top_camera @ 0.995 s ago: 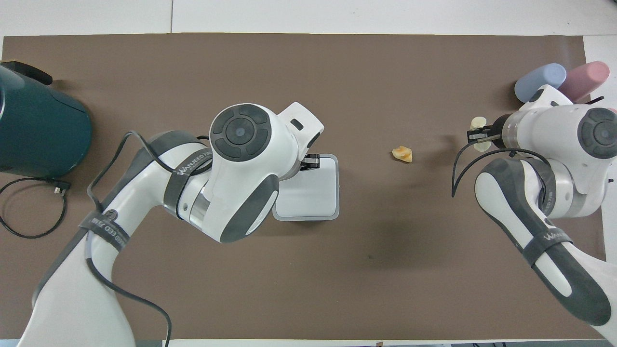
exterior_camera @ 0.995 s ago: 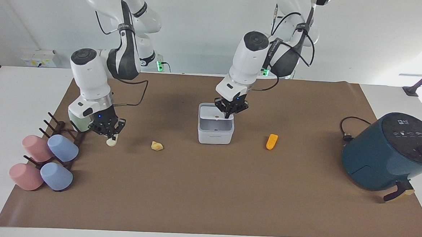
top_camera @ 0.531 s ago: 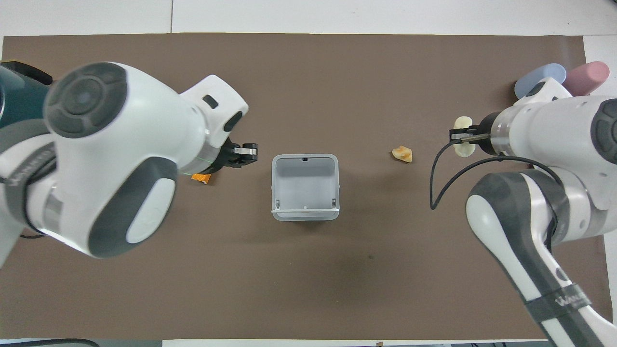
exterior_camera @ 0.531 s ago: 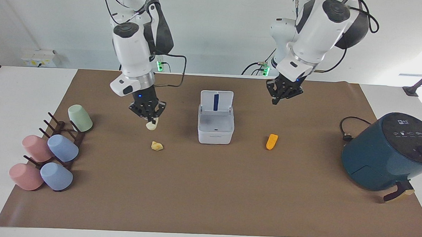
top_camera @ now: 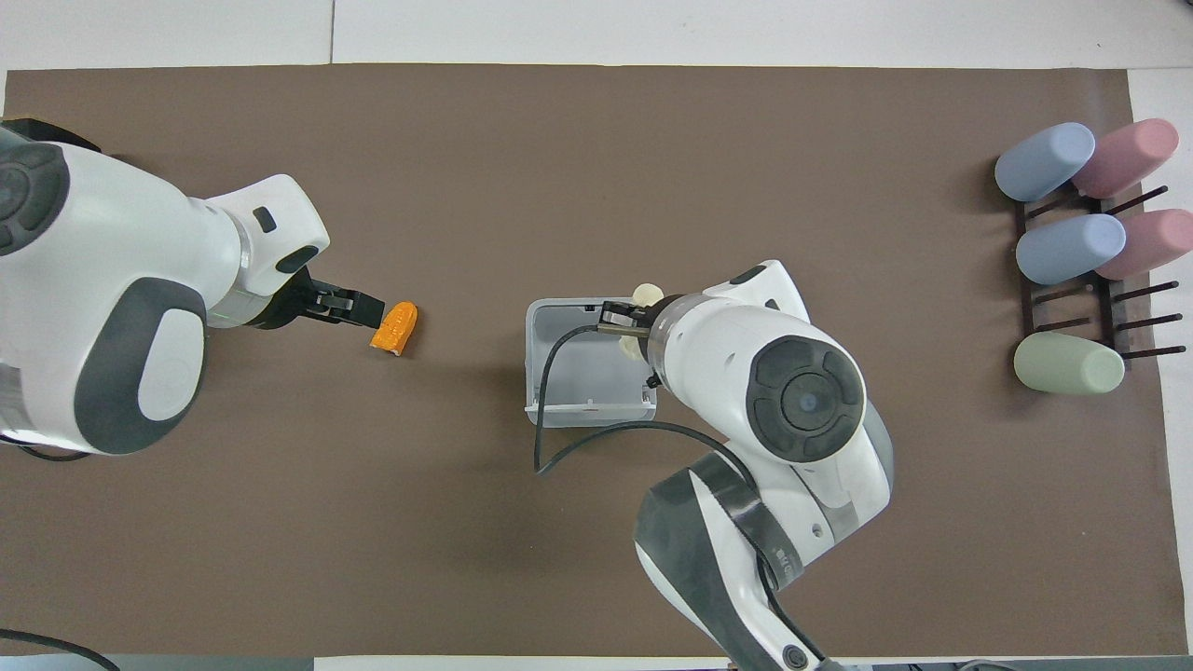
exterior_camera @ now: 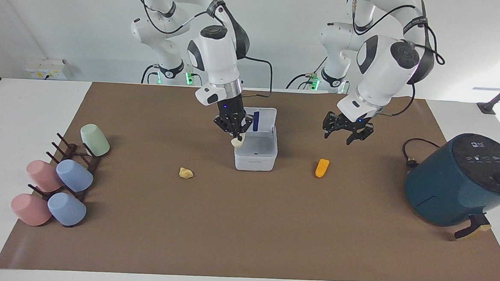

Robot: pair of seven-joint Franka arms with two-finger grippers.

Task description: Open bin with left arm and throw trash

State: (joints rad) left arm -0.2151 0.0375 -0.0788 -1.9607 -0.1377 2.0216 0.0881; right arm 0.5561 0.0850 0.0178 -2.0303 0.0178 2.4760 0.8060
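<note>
The white bin (exterior_camera: 255, 154) stands mid-table with its lid (exterior_camera: 265, 119) up and the blue stripe showing; it also shows in the overhead view (top_camera: 570, 368). My right gripper (exterior_camera: 235, 133) is shut on the pale cream lump (exterior_camera: 236, 142) and holds it over the edge of the bin toward the right arm's end; gripper (top_camera: 623, 321) and lump (top_camera: 643, 296) also show from overhead. The yellowish lump (exterior_camera: 186, 172) lies on the mat, hidden under my right arm in the overhead view. My left gripper (exterior_camera: 348, 133) hangs in the air close to the orange piece (exterior_camera: 322, 168), as the overhead view shows for gripper (top_camera: 359, 306) and piece (top_camera: 395, 328).
A dark rack with pastel cups (exterior_camera: 59, 177) stands at the right arm's end, seen from overhead too (top_camera: 1072, 252). The dark teal air fryer (exterior_camera: 462, 181) and its black cable (exterior_camera: 411, 152) are at the left arm's end. The brown mat (exterior_camera: 245, 234) covers the table.
The bin's lid came open after my left gripper left it; that gripper moved beside the orange piece. My right gripper lifted the cream lump from near the rack and carried it over the bin.
</note>
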